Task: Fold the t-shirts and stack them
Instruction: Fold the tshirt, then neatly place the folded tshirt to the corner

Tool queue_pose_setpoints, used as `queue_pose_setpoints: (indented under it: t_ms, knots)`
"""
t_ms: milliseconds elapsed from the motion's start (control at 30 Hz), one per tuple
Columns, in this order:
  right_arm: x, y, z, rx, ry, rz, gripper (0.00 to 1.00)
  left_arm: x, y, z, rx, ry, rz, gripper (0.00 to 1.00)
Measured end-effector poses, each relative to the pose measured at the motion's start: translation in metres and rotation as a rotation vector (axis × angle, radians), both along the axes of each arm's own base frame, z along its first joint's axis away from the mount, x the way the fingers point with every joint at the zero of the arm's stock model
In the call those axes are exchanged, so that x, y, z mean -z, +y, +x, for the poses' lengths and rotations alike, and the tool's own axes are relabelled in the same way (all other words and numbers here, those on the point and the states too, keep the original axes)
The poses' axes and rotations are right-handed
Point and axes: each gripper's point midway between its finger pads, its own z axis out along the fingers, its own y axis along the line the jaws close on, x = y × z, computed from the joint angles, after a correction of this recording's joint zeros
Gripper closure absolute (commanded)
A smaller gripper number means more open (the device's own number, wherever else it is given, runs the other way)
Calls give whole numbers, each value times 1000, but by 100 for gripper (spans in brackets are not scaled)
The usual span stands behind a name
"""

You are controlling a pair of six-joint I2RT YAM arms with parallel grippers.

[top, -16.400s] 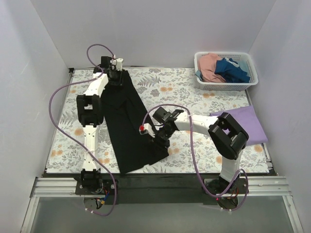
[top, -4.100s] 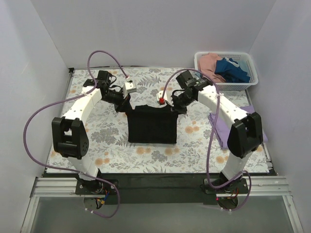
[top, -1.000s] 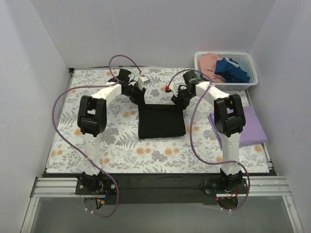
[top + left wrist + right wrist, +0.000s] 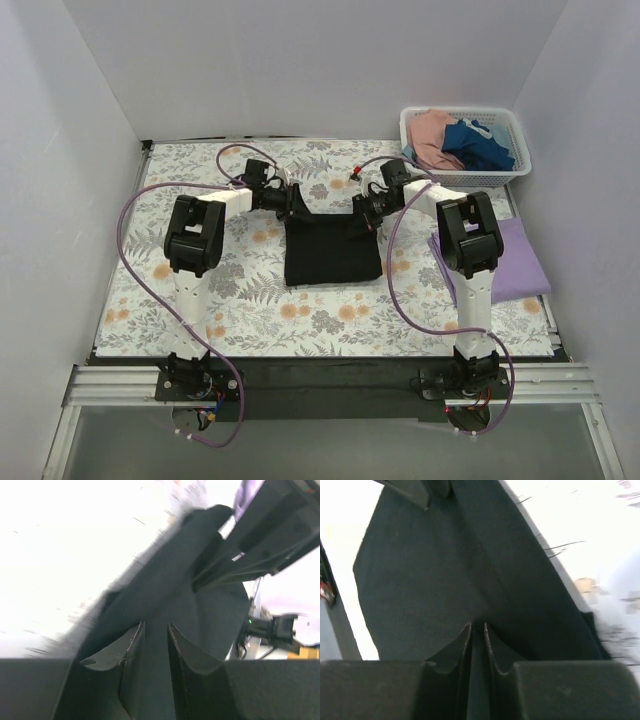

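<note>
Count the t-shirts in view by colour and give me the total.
black t-shirt: 1
lavender t-shirt: 1
pink t-shirt, in the basket: 1
dark blue t-shirt, in the basket: 1
Total: 4

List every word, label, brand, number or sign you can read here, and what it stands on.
No text can be read in any view.
A small white mark on the right arm: too blurred to read.
No lettering shows on the black t-shirt, the floral tablecloth or the white basket.
</note>
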Motion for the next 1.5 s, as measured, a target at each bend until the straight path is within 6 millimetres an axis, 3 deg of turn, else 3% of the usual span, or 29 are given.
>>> queue_pose_setpoints:
  t_ms: [100,133,200,233,367,467,567,667,767,867,967,1067,1167,1500]
  knots:
    - [-2,-3,18,38,0,25,63,7,4,19,-22,-7,-1,73]
    - [-5,-4,26,53,-16,32,52,6,5,26,-28,-18,-3,72]
    - [-13,-6,44,81,-51,50,40,6,5,46,-40,-53,-6,69]
    - [-17,-7,52,95,-66,57,29,3,5,54,-43,-72,-11,68]
    - [-36,-9,76,134,-128,90,23,-8,8,70,-53,-122,-19,57]
    - [-53,-10,76,153,-132,111,23,-22,12,70,-56,-145,-28,54]
    - [-86,-8,59,162,-120,164,23,-50,16,44,-50,-129,-57,54]
    - [-125,-2,19,150,-99,230,22,-87,11,-1,-23,-88,-113,54]
    - [-142,15,-22,89,-73,278,21,-112,-10,-46,37,-51,-170,53]
    - [-121,29,-50,44,14,282,21,-106,-30,-81,90,21,-206,53]
    - [-65,26,-74,58,180,225,21,-70,-33,-101,80,153,-189,53]
    - [-16,9,-93,104,353,185,21,-25,-21,-109,24,290,-154,53]
    - [-16,-3,-93,113,401,239,21,10,-6,-124,4,416,-156,53]
    - [-24,-31,-105,137,394,258,23,4,29,-136,18,402,-210,52]
